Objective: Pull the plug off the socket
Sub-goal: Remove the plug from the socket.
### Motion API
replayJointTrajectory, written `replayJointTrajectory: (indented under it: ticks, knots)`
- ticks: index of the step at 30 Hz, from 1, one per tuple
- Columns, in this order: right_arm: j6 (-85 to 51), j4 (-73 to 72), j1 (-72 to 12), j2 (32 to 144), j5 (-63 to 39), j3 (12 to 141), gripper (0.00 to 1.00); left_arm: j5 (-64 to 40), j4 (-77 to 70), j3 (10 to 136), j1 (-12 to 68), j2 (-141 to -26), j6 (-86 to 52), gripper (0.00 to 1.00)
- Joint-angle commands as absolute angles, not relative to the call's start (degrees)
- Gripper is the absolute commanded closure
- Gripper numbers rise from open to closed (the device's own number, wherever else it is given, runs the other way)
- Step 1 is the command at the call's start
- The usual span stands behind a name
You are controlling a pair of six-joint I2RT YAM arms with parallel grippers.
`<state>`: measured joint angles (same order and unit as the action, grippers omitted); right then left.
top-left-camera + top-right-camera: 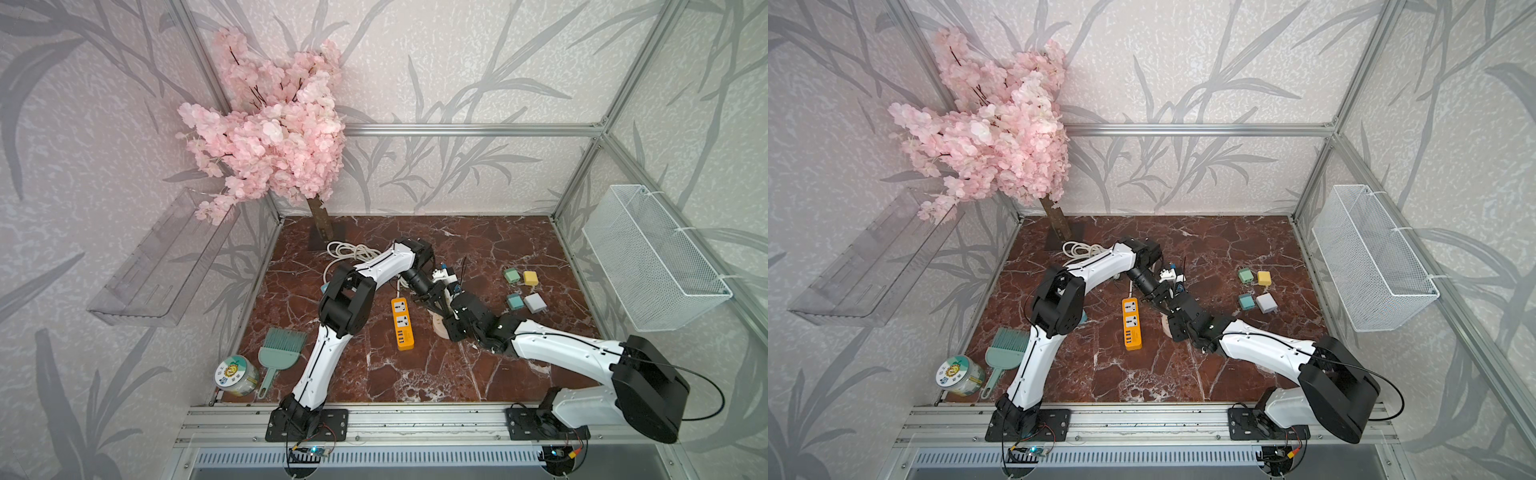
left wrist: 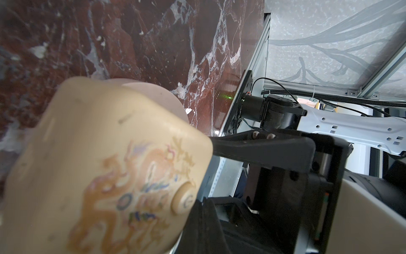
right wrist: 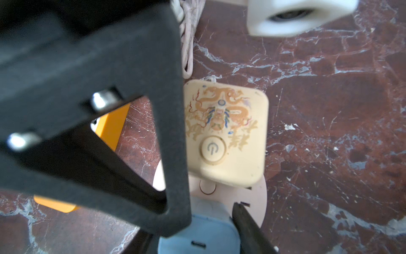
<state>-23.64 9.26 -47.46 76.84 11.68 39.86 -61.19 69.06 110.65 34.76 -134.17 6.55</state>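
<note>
The socket is a round pale pink base (image 3: 259, 193) carrying a cream cube (image 3: 226, 132) with a dragon print and a power button. Against the base sits the light blue plug (image 3: 204, 228), and my right gripper (image 3: 193, 237) is shut on it, one black finger on each side. The plug's prongs are hidden. My left gripper (image 2: 204, 220) is shut and empty, its tip held up beside the cube (image 2: 98, 171). In both top views the two grippers (image 1: 434, 307) (image 1: 448, 320) meet over the socket (image 1: 439, 326) (image 1: 1165, 325) and hide the plug.
An orange power strip (image 1: 402, 323) lies just left of the socket. Several small chargers (image 1: 521, 289) lie to the right. A white cable coil (image 1: 347, 251) and cherry tree (image 1: 270, 124) stand at the back left. A brush (image 1: 279, 351) and jar (image 1: 237, 375) are front left.
</note>
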Motion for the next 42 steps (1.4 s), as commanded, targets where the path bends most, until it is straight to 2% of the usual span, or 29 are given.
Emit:
replayJointTrajectory:
  ticks: [1,13,19,29,35,42]
  knots:
    - [-23.4,-3.5,-47.8,69.4,14.3,43.4,1.0,-42.6,68.4,107.9,34.6,-141.1,5.9,1.0]
    - [-25.8,-0.1,-46.7,71.6,14.6,47.0,1.0,-41.7,68.4,107.9,34.9,-141.0,5.9,1.0]
    - [-30.8,-0.9,-44.3,72.8,9.5,43.7,1.0,-41.9,67.8,107.4,34.9,-139.8,5.8,1.0]
    - [-35.9,10.7,-45.2,71.9,9.3,42.4,1.0,-42.1,68.2,107.9,34.8,-140.1,5.8,1.0]
    - [-36.2,13.2,-45.2,77.8,7.1,45.2,1.0,-51.7,70.3,109.3,34.4,-137.4,10.1,1.0]
    - [-36.0,7.9,-45.2,77.7,10.0,42.5,1.0,-60.7,74.2,112.2,33.4,-133.0,15.0,1.0]
